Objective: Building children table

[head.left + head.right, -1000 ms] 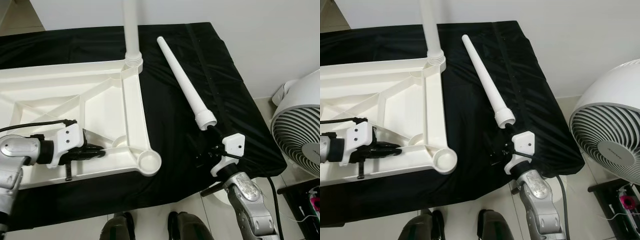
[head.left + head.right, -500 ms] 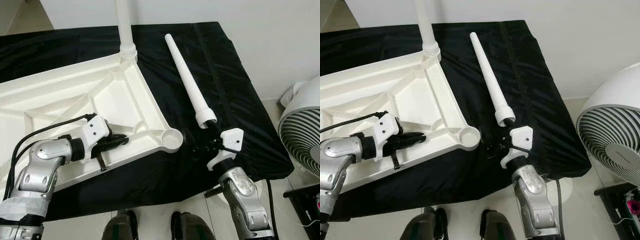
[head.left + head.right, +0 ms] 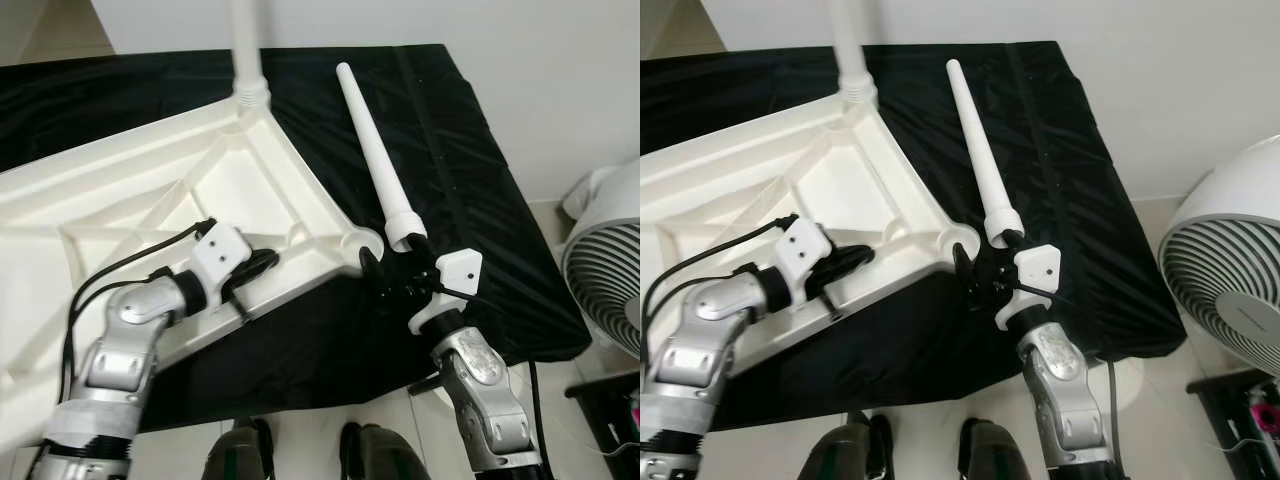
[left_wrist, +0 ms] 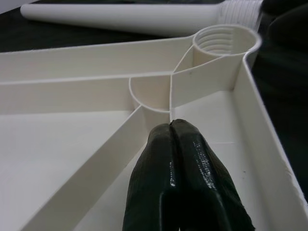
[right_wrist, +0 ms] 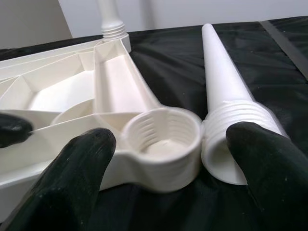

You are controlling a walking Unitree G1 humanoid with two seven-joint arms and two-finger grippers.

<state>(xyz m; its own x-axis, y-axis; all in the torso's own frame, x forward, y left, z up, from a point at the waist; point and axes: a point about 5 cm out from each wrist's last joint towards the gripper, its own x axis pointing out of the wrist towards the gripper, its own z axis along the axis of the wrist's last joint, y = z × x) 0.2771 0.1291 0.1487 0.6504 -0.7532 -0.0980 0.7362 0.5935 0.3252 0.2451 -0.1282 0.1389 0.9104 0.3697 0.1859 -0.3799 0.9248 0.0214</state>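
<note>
One leg (image 3: 243,45) stands screwed into the upturned tabletop (image 3: 150,200). Left claw (image 3: 262,264), fingers together, presses its rib; right claw (image 3: 975,272), spread, straddles the empty socket and the loose leg's threaded end. Next: grip, upend, thread in.

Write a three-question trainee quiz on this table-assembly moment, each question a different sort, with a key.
1. True or false: the left hand has its fingers shut and rests inside the upturned tabletop.
2. Multiple choice: the loose leg lies on (A) the floor, (B) the black cloth, (C) the fan.
3. Fill in: the open right hand straddles the empty corner ____ and the leg's threaded end.

Key: 1 true; 2 B; 3 socket.
</note>
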